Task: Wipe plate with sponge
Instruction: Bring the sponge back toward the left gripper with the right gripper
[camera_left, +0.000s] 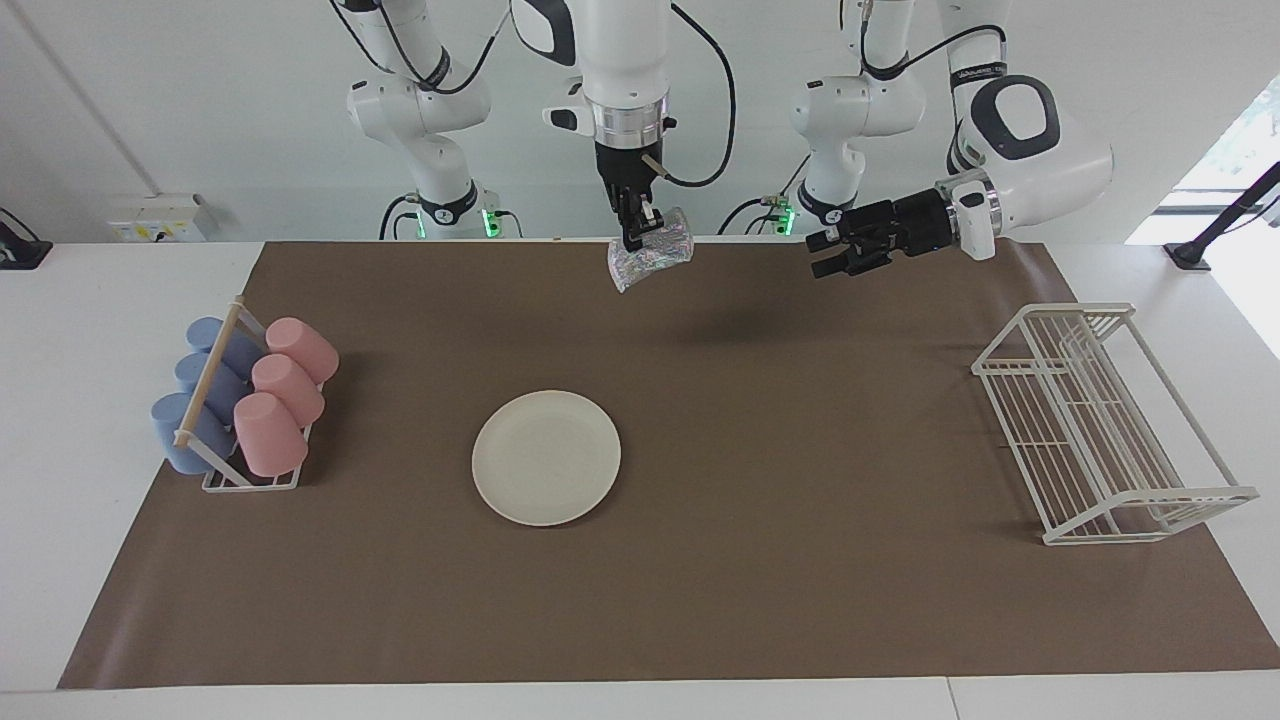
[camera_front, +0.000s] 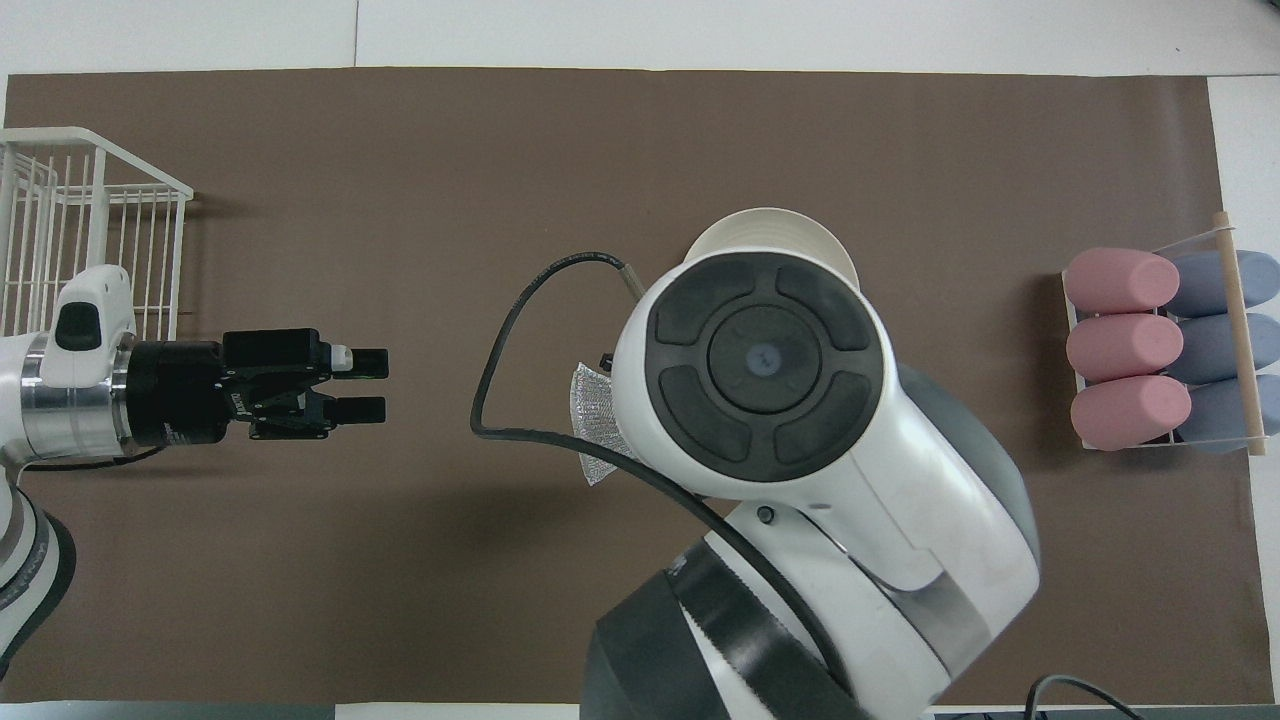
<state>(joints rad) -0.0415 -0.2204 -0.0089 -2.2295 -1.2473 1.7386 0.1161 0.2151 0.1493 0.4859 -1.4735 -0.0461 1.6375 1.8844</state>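
High over the middle of the brown mat (camera_left: 760, 600), the sponge (camera_left: 648, 262) is held pinched in the closed fingers of the right gripper (camera_left: 633, 243), hanging clear of everything below. The plate (camera_left: 546, 457) lies flat and bare on the mat, beside the cup holder (camera_left: 245, 405) and nearer the right arm's end of the table; in the overhead view only its farther rim (camera_front: 770, 225) is seen past the arm. The left gripper (camera_left: 822, 256) is held in the air with its fingers apart and nothing between them, moving near the wire rack (camera_left: 1100, 420). No wiping contact is made at this moment. If more wiping is wanted, the sponge must be brought over the plate, lowered until it presses lightly, and swept across the face.
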